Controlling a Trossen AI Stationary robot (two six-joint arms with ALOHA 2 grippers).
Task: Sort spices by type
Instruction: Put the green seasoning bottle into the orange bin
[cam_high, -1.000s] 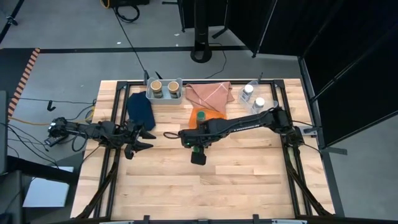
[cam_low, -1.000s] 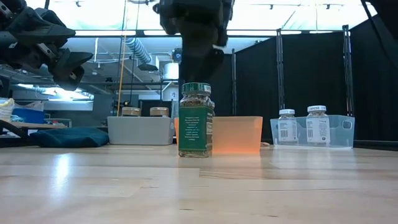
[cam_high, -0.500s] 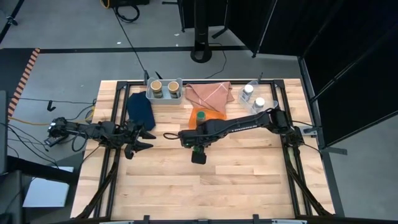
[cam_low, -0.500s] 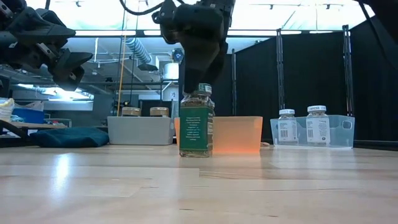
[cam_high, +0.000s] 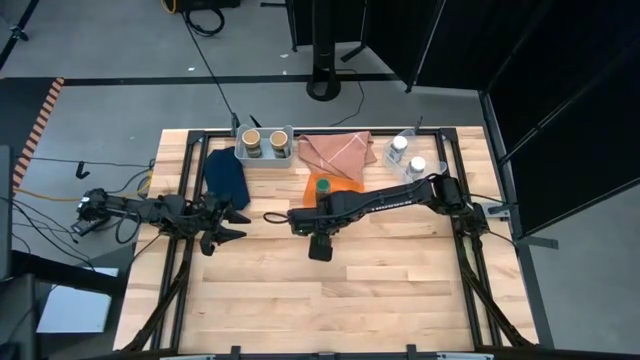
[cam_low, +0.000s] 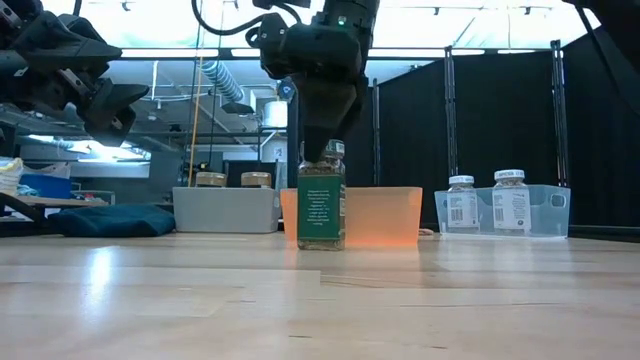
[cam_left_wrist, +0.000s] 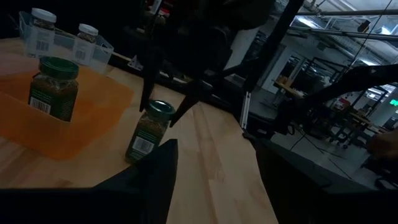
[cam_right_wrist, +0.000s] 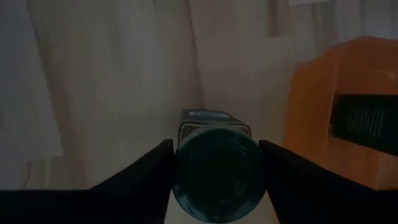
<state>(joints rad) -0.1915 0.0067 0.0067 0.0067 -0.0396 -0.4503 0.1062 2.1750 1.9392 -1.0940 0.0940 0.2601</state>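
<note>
The wood table (cam_high: 400, 300) is the biggest thing here. At its far side lie a dark blue cloth (cam_high: 225, 175) and a pink cloth (cam_high: 335, 152). The orange tray (cam_high: 345, 185) sits just in front of the pink cloth. The grey bin (cam_high: 264, 156) is between the two cloths at the far edge. A clear bin (cam_low: 555, 205) is at the far right of the table. My right claw (cam_low: 322, 150) reaches to the middle of the table and points down. Its two fingers are pressed on the cap of a green jar (cam_low: 321, 210), one on each side, so it is pinching that jar. The jar stands upright on the bare wood, just in front of the orange tray and not in it. From above I cannot see this jar, because the claw covers it. My left claw (cam_high: 236, 224) waits over the left side of the table, near the blue cloth. Its fingers are a little apart and hold nothing. The second green jar (cam_high: 323, 186) stands in the orange tray. Two tan jars (cam_high: 251, 140) (cam_high: 279, 139) stand side by side in the grey bin. Two white jars (cam_high: 399, 145) (cam_high: 417, 165) stand in the clear bin.
</note>
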